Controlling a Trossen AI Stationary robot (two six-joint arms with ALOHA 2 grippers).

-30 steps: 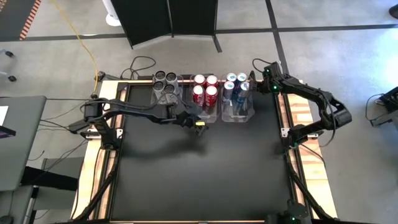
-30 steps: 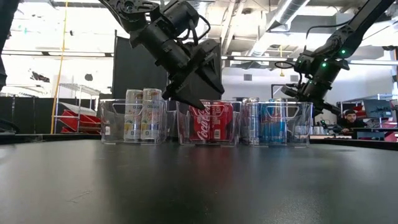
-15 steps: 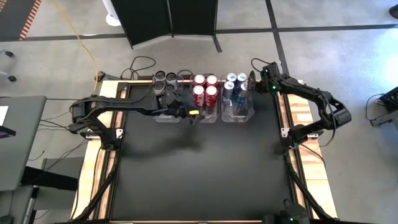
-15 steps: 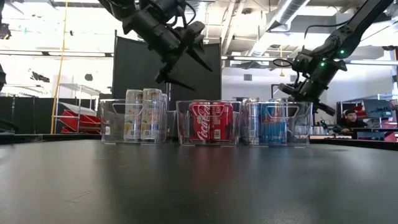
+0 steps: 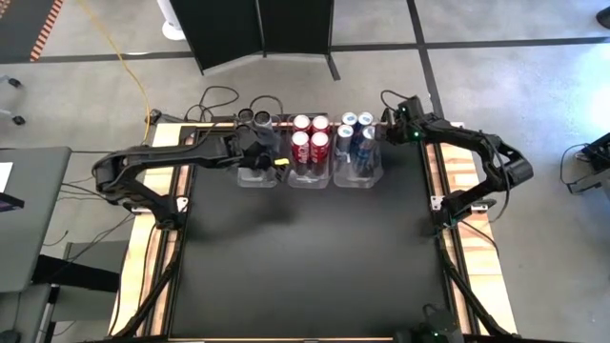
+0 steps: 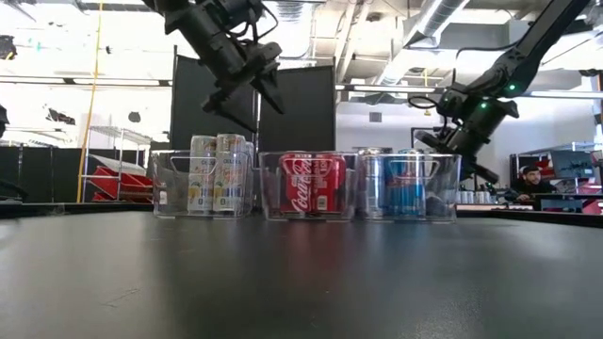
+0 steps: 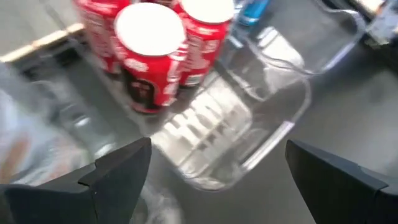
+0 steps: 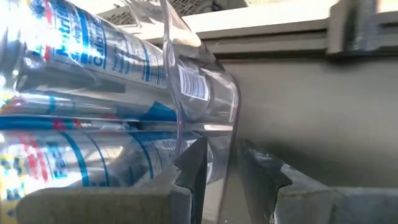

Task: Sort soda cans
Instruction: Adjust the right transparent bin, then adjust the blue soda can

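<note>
Right gripper [image 8: 221, 165] part open at wall of blue-can bin [image 5: 360, 176] at table's far edge. Left gripper [image 6: 256, 94] wide open, empty, above grey-can bin [image 6: 203, 184].

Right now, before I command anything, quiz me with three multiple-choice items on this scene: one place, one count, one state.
1. Where is the right end effector?
A. at the blue-and-silver cans' bin
B. at the table's near edge
C. beyond the table

2. How many red cans show from above?
A. two
B. four
C. six

3. The left end effector is:
A. open and empty, above the grey cans' bin
B. shut on a can
C. shut on a bin rim

Answers:
1 A, its wrist view looks along that bin's wall.
2 B, four silver tops show in the middle bin.
3 A, its fingers stand wide apart, holding nothing.
</note>
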